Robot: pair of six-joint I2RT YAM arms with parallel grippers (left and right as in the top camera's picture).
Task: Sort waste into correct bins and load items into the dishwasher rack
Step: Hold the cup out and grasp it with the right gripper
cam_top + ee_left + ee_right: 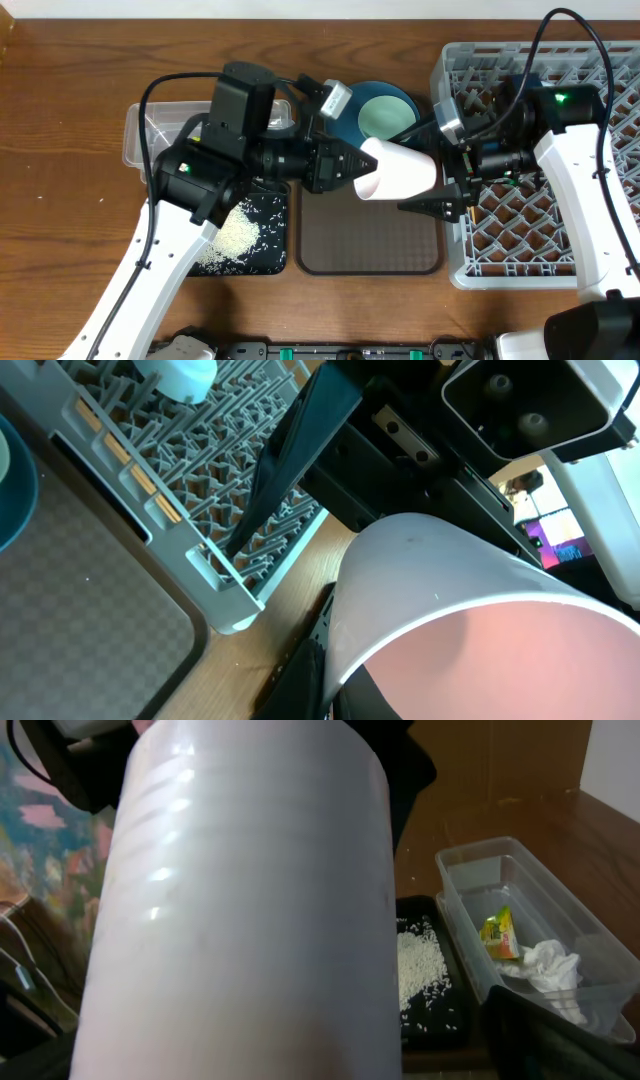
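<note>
Handover step: at frame centre the left tool point(352, 166) grips the rim of the pale pink cup point(398, 170) while the right tool point(430, 172) stands wide around its base. Next, probably: right closes, left lets go, then the cup goes to the dishwasher rack point(500, 240).

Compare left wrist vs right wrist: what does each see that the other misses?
Left wrist only: the grey dishwasher rack with its pegs, the brown serving tray, and the edge of the dark blue bowl.

Right wrist only: the clear tub holding the snack wrapper and the crumpled tissue. Beside it is the black tray with rice grains on it.

Both: the pale pink cup, which fills much of each frame.
</note>
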